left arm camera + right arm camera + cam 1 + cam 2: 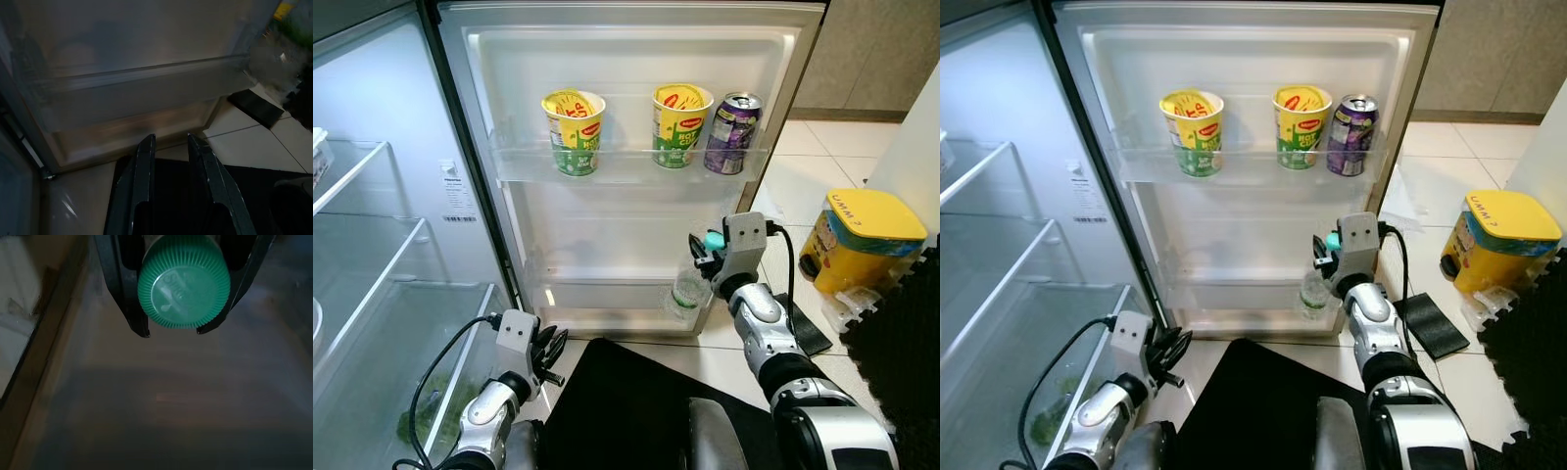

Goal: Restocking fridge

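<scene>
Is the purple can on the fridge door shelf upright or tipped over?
Upright. The purple can stands on its base in the upper door shelf, silver top facing up, beside the two yellow noodle cups.

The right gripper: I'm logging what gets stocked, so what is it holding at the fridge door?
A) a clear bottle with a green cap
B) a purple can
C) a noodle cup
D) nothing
A: the right gripper has its fingers on either side of the green-capped bottle, at the lower door shelf.
</scene>
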Tool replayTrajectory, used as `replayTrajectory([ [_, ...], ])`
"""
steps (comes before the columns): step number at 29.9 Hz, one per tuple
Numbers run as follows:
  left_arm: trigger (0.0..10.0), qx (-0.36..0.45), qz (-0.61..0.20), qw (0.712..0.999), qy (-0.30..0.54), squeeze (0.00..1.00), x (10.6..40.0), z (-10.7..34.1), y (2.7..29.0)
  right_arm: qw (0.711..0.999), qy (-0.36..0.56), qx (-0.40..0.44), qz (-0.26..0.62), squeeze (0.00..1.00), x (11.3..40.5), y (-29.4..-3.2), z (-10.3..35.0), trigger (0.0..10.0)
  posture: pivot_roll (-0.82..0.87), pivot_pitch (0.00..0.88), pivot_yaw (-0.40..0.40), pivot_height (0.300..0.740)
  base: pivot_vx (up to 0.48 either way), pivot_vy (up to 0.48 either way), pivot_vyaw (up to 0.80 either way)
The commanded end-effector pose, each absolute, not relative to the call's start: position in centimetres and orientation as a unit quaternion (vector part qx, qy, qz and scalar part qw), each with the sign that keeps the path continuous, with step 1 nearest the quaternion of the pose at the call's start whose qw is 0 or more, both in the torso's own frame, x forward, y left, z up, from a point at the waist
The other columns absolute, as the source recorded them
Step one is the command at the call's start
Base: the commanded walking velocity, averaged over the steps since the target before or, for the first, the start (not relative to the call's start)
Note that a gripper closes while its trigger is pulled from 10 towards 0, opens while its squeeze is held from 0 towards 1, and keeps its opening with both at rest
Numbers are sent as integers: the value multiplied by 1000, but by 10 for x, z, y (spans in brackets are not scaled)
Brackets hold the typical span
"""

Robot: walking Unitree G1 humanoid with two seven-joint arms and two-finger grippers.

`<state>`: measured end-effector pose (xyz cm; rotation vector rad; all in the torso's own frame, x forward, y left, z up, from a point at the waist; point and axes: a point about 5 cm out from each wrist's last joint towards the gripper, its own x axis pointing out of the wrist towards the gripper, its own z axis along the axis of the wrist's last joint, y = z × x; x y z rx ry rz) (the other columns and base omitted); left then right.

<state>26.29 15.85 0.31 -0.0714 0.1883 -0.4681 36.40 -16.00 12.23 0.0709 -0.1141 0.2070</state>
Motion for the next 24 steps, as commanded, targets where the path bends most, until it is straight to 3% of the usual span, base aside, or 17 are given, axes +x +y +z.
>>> replayTrajectory([
  [1,10000,-29,-236,967,94,0,259,2,160,988,-96,49,108,0,366,-159,136,10000,-27,0,-11,471,0,0,0],
  [4,10000,-28,-241,966,95,0,257,0,159,986,-118,56,103,0,370,-155,148,10000,-23,0,-8,471,0,0,0],
  [5,10000,-27,-244,965,95,0,256,0,158,992,-107,26,63,75,376,-155,153,10000,-20,0,-4,471,0,0,0],
  [7,10000,-27,-246,964,94,0,255,0,158,993,-107,18,52,86,377,-155,154,10000,-18,0,-2,471,0,0,0],
  [13,10000,-26,-252,963,94,0,252,-1,157,992,-120,22,6,63,378,-159,157,10000,-10,1,4,471,0,0,0],
  [15,10000,-25,-255,962,94,0,251,-2,157,991,-131,31,-21,0,376,-164,156,10000,-8,8,6,471,0,0,0],
  [21,10000,-24,-257,962,93,0,249,-2,157,993,-110,45,-28,0,375,-166,147,10000,-4,22,11,471,0,0,0],
  [24,10000,-22,-266,960,85,0,246,-1,155,986,-36,144,-73,0,375,-176,127,10000,4,52,22,471,0,0,0],
])
